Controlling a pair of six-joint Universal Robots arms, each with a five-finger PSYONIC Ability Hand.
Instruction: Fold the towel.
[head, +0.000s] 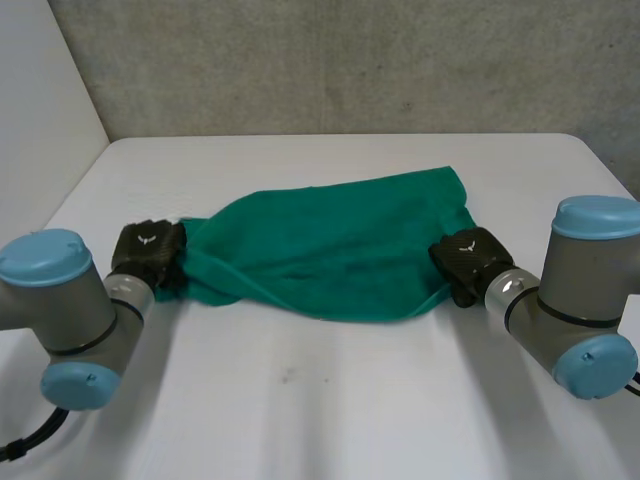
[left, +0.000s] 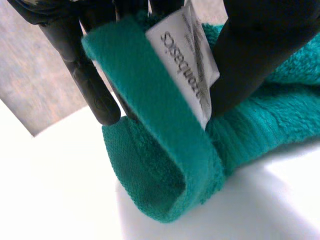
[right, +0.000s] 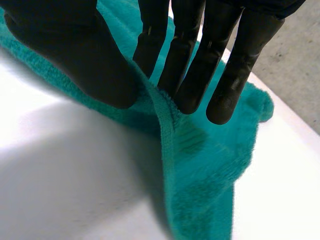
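A green towel (head: 330, 250) lies bunched and stretched across the middle of the white table (head: 330, 400), between my two hands. My left hand (head: 148, 250) is at the towel's left end. In the left wrist view its thumb (left: 250, 50) and fingers (left: 87, 80) pinch the folded hem (left: 165, 165), and a white label (left: 187, 55) sits against the thumb. My right hand (head: 468, 262) is at the towel's right end. There the thumb (right: 85, 55) and straight fingers (right: 220, 60) pinch a raised ridge of the towel's edge (right: 200, 165).
A grey wall (head: 350, 60) rises behind the table's far edge (head: 340, 137), and a white wall (head: 40, 90) stands at the left. Bare tabletop lies in front of the towel, between both arms.
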